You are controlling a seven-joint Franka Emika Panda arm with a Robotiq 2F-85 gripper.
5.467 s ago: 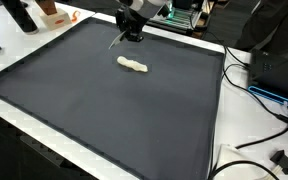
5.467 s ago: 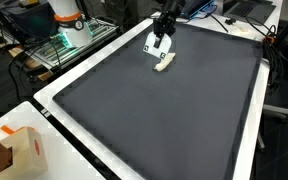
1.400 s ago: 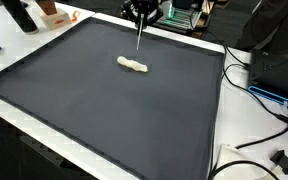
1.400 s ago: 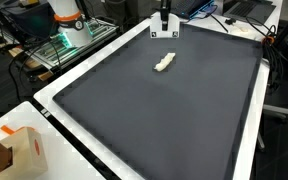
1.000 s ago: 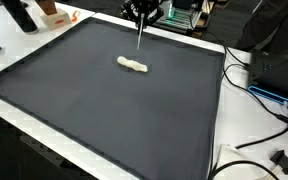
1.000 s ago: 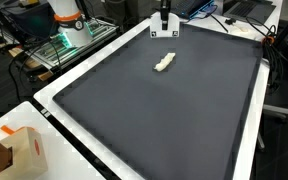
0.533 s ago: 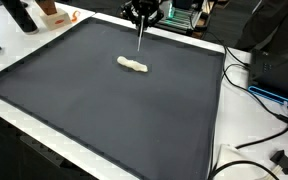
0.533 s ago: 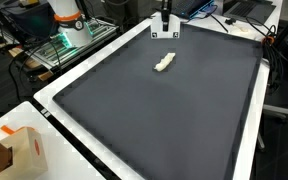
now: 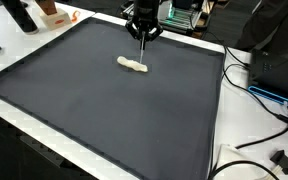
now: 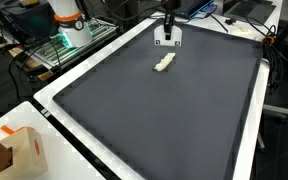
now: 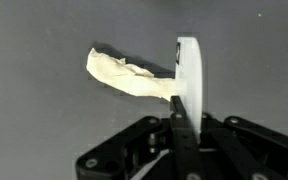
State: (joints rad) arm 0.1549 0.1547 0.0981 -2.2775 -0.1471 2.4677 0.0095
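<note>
A cream, lumpy, elongated piece (image 9: 134, 66) lies on the far half of the black mat (image 9: 114, 115); it shows in both exterior views (image 10: 164, 63) and fills the upper left of the wrist view (image 11: 129, 76). My gripper (image 9: 141, 33) hangs just behind and above it, apart from it, shut on a thin white flat tool (image 10: 167, 39). In the wrist view the gripper (image 11: 181, 118) pinches that tool (image 11: 188, 75), which I see edge-on, its tip beside the right end of the cream piece. Whether the tip touches the mat I cannot tell.
A white border (image 10: 79, 68) frames the mat. Cables (image 9: 259, 95) and dark equipment lie along one side. A black bottle (image 9: 20, 14) and an orange-white box (image 9: 52, 13) stand at a far corner. A cardboard box (image 10: 22, 150) sits at a near corner.
Over the last half second the gripper with the white tool has come across from the mat's far edge toward the cream piece. The piece has not moved.
</note>
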